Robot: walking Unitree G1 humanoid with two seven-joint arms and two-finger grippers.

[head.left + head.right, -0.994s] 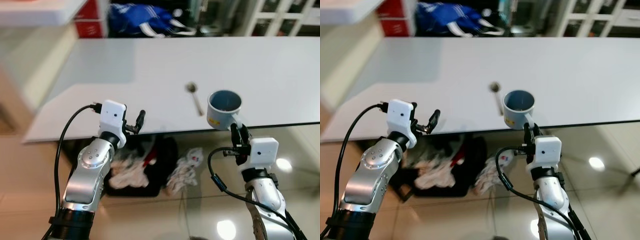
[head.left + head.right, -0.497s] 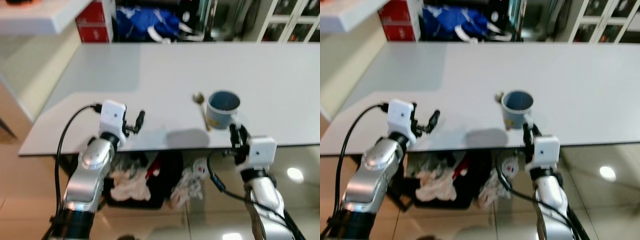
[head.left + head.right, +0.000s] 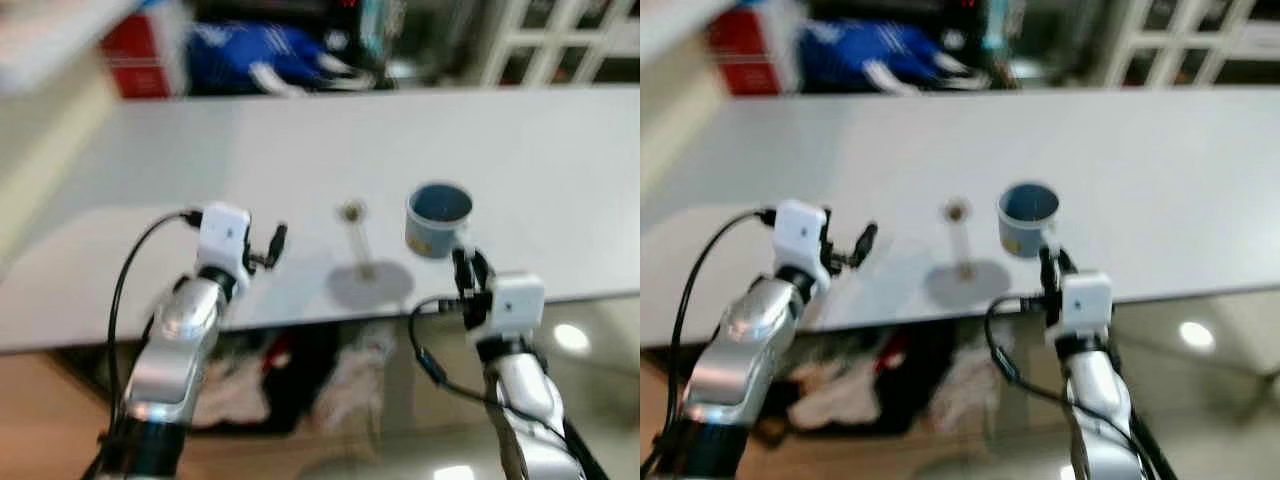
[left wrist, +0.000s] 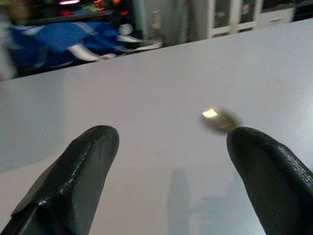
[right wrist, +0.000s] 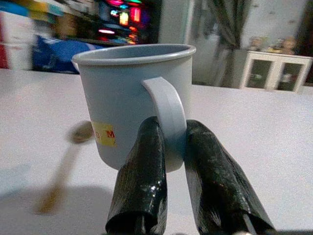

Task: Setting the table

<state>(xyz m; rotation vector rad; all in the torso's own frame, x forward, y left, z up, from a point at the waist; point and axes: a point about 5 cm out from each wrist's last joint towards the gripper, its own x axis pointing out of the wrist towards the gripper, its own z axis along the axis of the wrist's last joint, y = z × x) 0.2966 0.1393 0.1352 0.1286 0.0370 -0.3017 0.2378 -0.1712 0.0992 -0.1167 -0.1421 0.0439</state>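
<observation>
Firmly, the mug handle is pinched by the right gripper; a spoon lies at its 9 o'clock, and the left gripper is held spread over the table.

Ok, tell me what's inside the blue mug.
The mug looks empty: only its blue inner wall and bottom show. The part under the near rim is hidden. The right tool grips its handle.

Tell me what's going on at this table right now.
The robot is setting a white table. Its right gripper is shut on the handle of a blue mug, which is held up off the table near its front edge. A spoon lies on the table just left of the mug, apart from it. The left gripper is open and holds nothing, poised above the table with the spoon ahead of it.
</observation>
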